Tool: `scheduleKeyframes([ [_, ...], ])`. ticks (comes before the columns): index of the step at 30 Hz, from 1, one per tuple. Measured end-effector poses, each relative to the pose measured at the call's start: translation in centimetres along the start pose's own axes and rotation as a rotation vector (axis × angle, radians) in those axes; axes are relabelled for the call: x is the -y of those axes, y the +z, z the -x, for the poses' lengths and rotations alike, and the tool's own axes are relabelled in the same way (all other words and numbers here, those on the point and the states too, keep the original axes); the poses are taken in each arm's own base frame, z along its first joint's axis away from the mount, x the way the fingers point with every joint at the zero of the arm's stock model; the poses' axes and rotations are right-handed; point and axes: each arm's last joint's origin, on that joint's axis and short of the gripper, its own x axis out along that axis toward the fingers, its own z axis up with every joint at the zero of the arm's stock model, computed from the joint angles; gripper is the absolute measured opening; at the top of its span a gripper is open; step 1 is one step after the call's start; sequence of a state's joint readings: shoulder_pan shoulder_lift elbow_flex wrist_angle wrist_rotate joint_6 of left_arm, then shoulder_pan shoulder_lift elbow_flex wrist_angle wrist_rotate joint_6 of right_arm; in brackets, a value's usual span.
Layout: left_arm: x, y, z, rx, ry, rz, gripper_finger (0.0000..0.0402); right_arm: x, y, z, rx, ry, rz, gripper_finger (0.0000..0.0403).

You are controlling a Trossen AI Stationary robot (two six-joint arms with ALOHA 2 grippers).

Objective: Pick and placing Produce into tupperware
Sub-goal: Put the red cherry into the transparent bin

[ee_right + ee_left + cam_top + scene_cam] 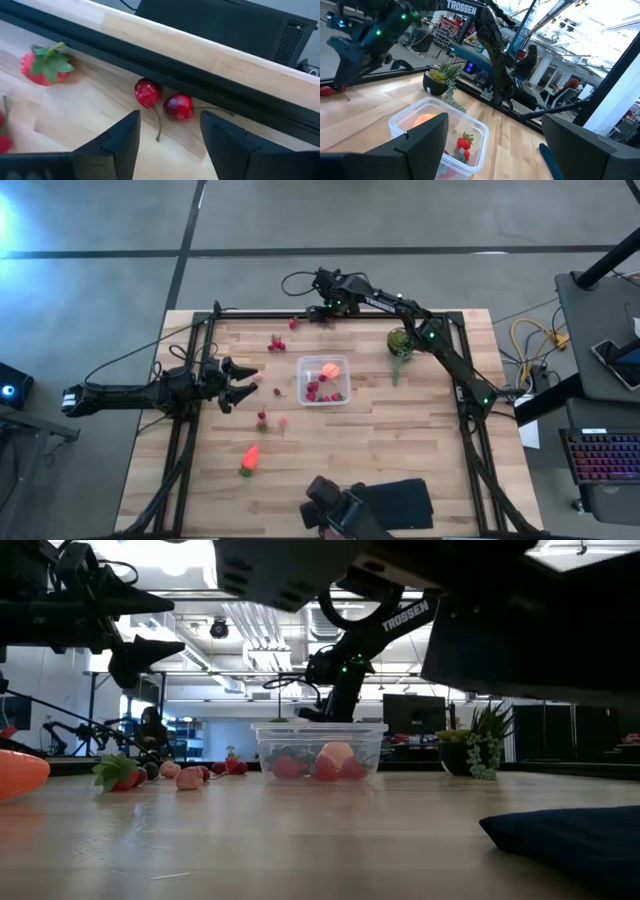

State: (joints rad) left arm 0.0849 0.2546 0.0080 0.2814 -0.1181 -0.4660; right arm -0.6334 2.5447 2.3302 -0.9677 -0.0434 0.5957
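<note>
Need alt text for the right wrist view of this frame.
The open right gripper hovers over two red cherries lying on the wooden table beside a black rail. A strawberry with a green top lies off to one side.

Two dark, slender arms with small green lights and black cables; one bears white TROSSEN lettering

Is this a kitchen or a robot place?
Most likely a robotics lab or workshop, not a kitchen. The wooden table sits in a black metal frame, another Trossen robot arm stands beyond it, and a keyboard sits on a desk alongside.
</note>
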Motion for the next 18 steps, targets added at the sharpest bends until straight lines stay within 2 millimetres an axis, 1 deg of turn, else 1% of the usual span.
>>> scheduleKeyframes([
  [5, 0.0, 0.0, 0.0, 0.0, 0.0, 0.0, 0.0306, 0.1, 0.0, -0.7, 0.0, 0.008, -0.034, 0.0189],
  [11, 0.0, 0.0, 0.0, 0.0, 0.0, 0.0, 0.0306, 0.3, -0.2, -1.7, -0.018, -0.004, -0.029, 0.0178],
  [18, 0.0, 0.0, 0.0, 0.0, 0.0, 0.0, 0.0306, 0.4, -0.3, -1.9, -0.027, -0.011, 0.007, 0.0145],
])
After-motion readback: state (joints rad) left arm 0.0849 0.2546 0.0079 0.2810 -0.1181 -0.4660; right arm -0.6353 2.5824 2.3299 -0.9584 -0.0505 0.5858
